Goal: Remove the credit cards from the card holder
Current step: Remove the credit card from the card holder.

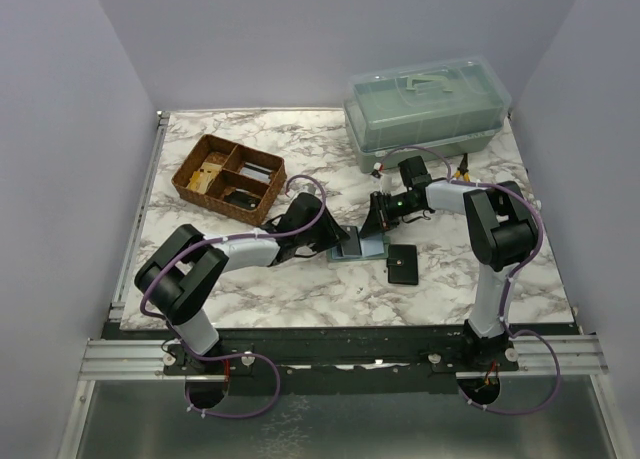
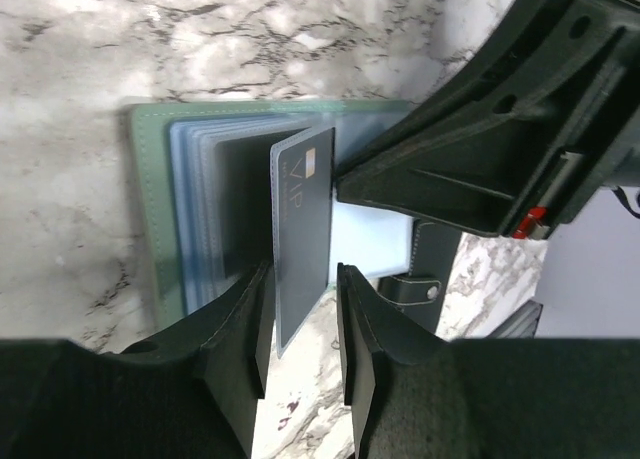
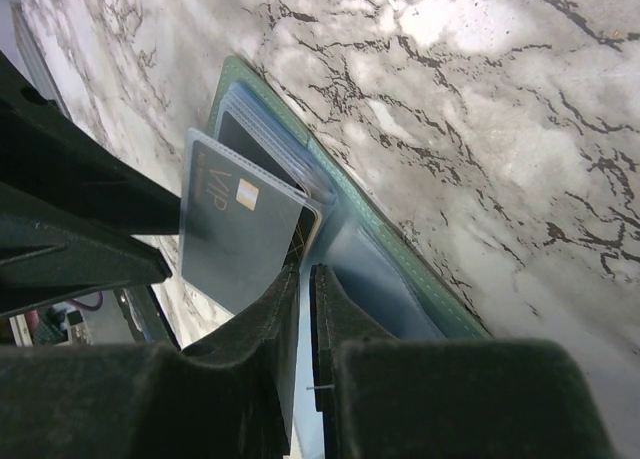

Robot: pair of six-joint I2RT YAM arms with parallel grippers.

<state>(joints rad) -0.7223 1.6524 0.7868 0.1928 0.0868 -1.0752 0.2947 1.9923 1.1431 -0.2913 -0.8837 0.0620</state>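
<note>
Progress: early, no card is out of the holder that I can see. Card holder (image 2: 148, 209) lies open on the marble table (image 1: 300, 289) between the two arms, green cover down, with its stack of plastic sleeves fanned up. One clear sleeve (image 3: 196, 154) stands upright with a dark grey VIP card (image 2: 303, 229) in it; can't tell whether the card has started to slide out. Right gripper (image 3: 305, 279) is nearly closed and looks pinched on the edge of that sleeve, propping it up. Left gripper (image 2: 303, 289) straddles the card's free end, one finger on each face, jaws parted with a thin gap on one side, so it isn't clamped from what shows. Black snap wallet (image 1: 403, 264) sits near the holder, closed, not part of this job. Wicker basket (image 1: 210, 201) at far left holds flat items too small to identify. Left to do, my read: close on the VIP card, pull it clear of the sleeve, set it down, then repeat for the remaining cards. What the other sleeves hold is unclear.
</note>
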